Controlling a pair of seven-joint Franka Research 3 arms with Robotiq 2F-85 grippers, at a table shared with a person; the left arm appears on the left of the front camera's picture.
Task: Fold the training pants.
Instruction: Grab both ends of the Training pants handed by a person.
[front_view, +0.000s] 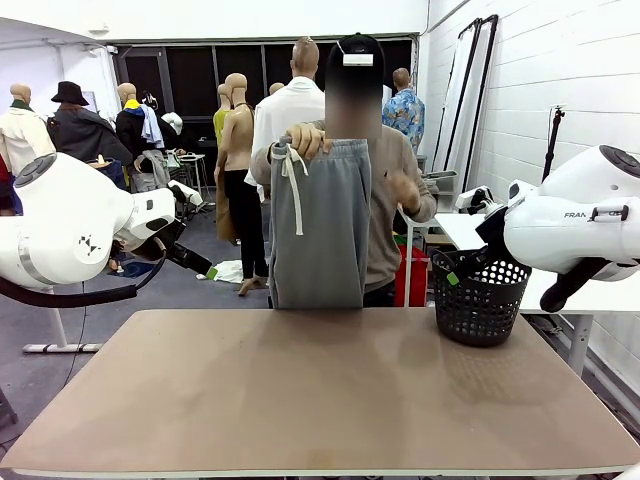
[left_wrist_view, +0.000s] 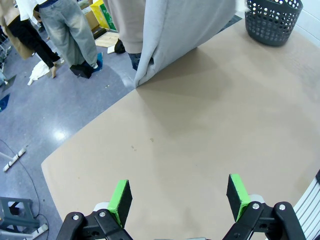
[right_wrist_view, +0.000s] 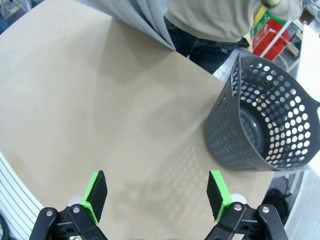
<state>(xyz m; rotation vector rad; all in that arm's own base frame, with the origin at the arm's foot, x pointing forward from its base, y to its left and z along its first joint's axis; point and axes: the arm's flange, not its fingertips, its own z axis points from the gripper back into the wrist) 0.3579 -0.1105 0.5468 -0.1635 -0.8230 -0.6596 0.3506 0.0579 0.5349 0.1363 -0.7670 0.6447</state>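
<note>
I'm running this rig in what looks like a robotics lab set up in a plain workshop hall. My white left arm (front_view: 70, 225) and right arm (front_view: 585, 220) flank a brown table (front_view: 300, 400). Ahead of my left gripper (left_wrist_view: 178, 181), past the table's far edge, a polished grey floor (left_wrist_view: 45, 120) has a white garment (left_wrist_view: 37, 74) lying on it. Ahead and to the right of my right gripper (right_wrist_view: 156, 175) sits a black perforated laundry basket (right_wrist_view: 235, 130), with a red plastic crate (right_wrist_view: 272, 37) beyond it. A white-painted block wall (front_view: 560, 90) and dark glazed panels (front_view: 190, 80) close the room.
</note>
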